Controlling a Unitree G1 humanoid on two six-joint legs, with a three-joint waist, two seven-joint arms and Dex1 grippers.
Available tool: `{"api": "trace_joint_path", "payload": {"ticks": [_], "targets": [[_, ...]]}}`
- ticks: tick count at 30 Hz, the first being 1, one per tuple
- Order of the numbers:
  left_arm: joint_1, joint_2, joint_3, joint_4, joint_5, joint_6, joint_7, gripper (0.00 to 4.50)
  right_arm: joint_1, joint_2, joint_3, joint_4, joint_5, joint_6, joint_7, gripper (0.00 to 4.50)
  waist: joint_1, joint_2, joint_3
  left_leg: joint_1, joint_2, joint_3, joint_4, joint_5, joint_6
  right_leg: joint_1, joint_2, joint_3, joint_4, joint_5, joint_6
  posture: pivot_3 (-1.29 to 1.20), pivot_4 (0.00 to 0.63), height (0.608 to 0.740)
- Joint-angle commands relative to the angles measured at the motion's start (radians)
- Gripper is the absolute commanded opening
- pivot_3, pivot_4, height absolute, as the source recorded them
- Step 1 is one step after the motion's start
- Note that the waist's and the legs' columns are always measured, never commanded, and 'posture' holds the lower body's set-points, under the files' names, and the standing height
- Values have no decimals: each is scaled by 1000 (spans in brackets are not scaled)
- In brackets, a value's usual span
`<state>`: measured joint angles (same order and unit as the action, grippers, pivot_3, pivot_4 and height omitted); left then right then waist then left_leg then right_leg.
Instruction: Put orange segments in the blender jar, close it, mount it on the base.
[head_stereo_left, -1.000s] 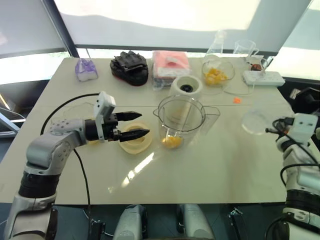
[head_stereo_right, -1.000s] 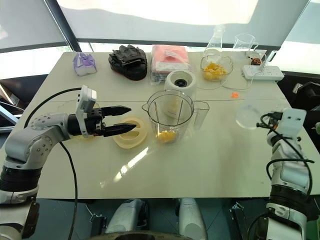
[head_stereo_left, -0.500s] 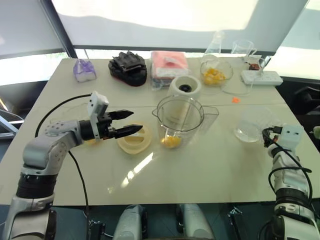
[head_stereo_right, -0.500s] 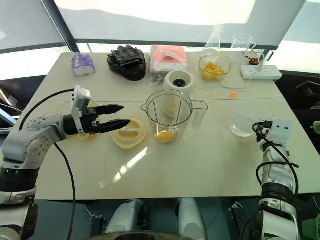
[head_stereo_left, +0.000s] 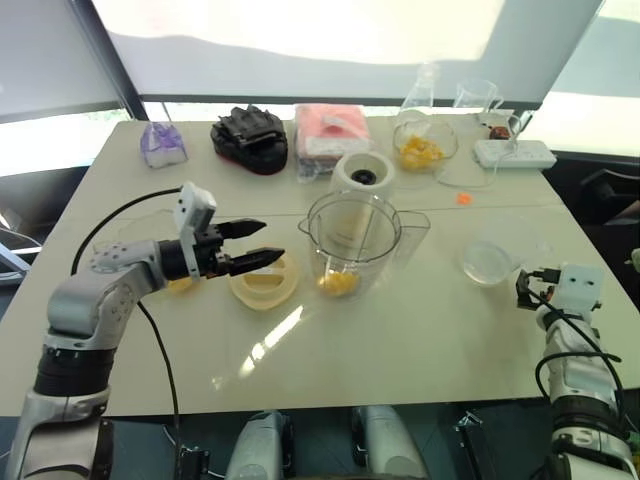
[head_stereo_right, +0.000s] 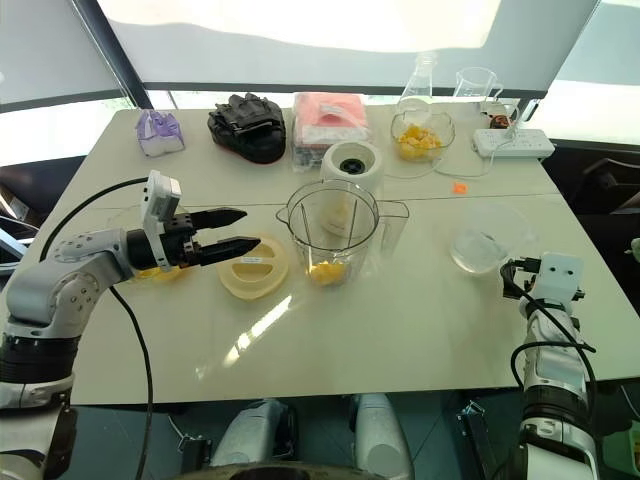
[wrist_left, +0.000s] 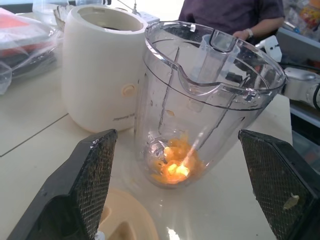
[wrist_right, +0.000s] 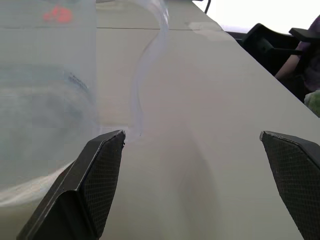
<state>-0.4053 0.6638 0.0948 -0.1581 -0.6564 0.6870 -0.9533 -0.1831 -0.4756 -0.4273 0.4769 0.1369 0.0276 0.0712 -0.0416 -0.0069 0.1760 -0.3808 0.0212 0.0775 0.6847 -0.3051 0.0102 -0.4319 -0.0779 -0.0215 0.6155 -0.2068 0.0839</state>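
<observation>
Nearby, lid (head_stereo_left: 263, 282) beside blender jar (head_stereo_left: 354, 243)

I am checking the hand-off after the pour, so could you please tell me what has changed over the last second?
The right gripper brought the clear jug down from the air onto the table, let go of it and now stands open beside it. The left gripper stayed open above the pale-yellow lid; the blender jar, with orange segments inside, and the base did not move.

No readable text is showing anywhere. Faint grey lettering is sitting low on the cream blender base (wrist_left: 102, 65), just under its small round button, too blurred to read.
</observation>
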Motion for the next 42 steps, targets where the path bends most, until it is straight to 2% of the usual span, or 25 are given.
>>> {"api": "trace_joint_path", "payload": {"ticks": [1, 5, 9, 11, 13, 18, 22, 25, 27, 30, 34, 36, 42], "targets": [[-17, 5, 13, -1, 6, -24, -7, 4034, 40, 15, -16, -118, 11, 15, -25, 4480, 0, 0, 0, 0, 1, 0, 0, 0, 0, 0, 0, 0, 0, -1, -1, 0, 150, 740], [-21, 24, 23, 36, 38, -56, -11, 4034, 175, 47, -32, -347, 36, 49, -14, 4480, 3, 0, 0, 1, 2, 0, -1, 0, 0, 0, 0, 0, 0, -1, -2, 0, 150, 740], [-49, 63, -1, 114, 119, -119, -28, 4034, 355, 62, -56, -636, 118, 120, 59, 4480, 9, 0, 0, 1, 3, 0, -1, 0, 0, 0, 0, 0, 0, -2, -2, 0, 150, 740], [-68, 88, -48, 178, 198, -190, -54, 4034, 443, 52, -79, -743, 146, 157, 93, 4480, 16, 0, 0, 1, 3, 0, -2, 0, 0, 0, 0, -1, 0, -2, -2, 0, 150, 740], [-105, 104, -107, 243, 272, -268, -97, 4034, 574, 30, -131, -867, 227, 190, 190, 4480, 24, 0, 0, 3, 3, 1, -2, 0, 0, 1, 0, 0, -1, -2, -2, 0, 150, 740], [-266, 100, -242, 493, 455, -476, -189, 4034, 775, -19, -238, -1094, 420, 295, 342, 4480, 34, -3, 0, 3, 3, 1, -1, -1, 0, 2, -1, -2, -3, -4, 0, 0, 150, 740], [-415, 65, -335, 754, 588, -691, -258, 4034, 858, -62, -306, -1201, 509, 380, 389, 4480, 30, -5, -1, 3, 3, 1, -1, -1, 0, 2, -1, -2, -4, -4, 0, 0, 150, 740], [-526, 17, -358, 934, 637, -794, -291, 4034, 819, -69, -347, -1194, 506, 384, 357, 4480, 32, -7, -1, 0, 3, 1, -1, -1, 1, 1, -2, -4, -4, -3, -1, 0, 150, 740], [-575, -10, -357, 1017, 655, -835, -306, 4034, 787, -63, -355, -1171, 506, 392, 337, 4480, 32, -7, -2, -4, 3, 1, -1, -1, 1, -3, -1, -4, -4, -2, -3, 0, 150, 740], [-607, -27, -356, 1087, 675, -878, -353, 4034, 821, -47, -358, -1206, 533, 414, 361, 4480, 35, -8, -2, -11, 2, 0, -1, -2, 2, -9, -1, -5, -4, -2, -3, 0, 150, 740], [-642, -40, -399, 1185, 753, -978, -391, 4034, 984, -52, -427, -1313, 682, 487, 446, 4480, 50, -7, -2, -12, 0, 0, -2, -5, 7, -10, 0, -7, -3, -4, 0, 0, 150, 740], [-679, -62, -436, 1249, 811, -1026, -385, 4034, 1053, -101, -461, -1384, 780, 537, 477, 4480, 54, -8, -2, -12, 1, -1, -2, -5, 8, -10, 0, -7, -3, -4, 0, 0, 150, 740], [-745, -127, -488, 1370, 911, -1100, -378, 4034, 1078, -225, -507, -1501, 986, 595, 405, 4480, 55, -17, -1, -10, 2, -1, 2, -5, 8, -5, -4, -7, -8, -4, -1, 0, 150, 740]]}}
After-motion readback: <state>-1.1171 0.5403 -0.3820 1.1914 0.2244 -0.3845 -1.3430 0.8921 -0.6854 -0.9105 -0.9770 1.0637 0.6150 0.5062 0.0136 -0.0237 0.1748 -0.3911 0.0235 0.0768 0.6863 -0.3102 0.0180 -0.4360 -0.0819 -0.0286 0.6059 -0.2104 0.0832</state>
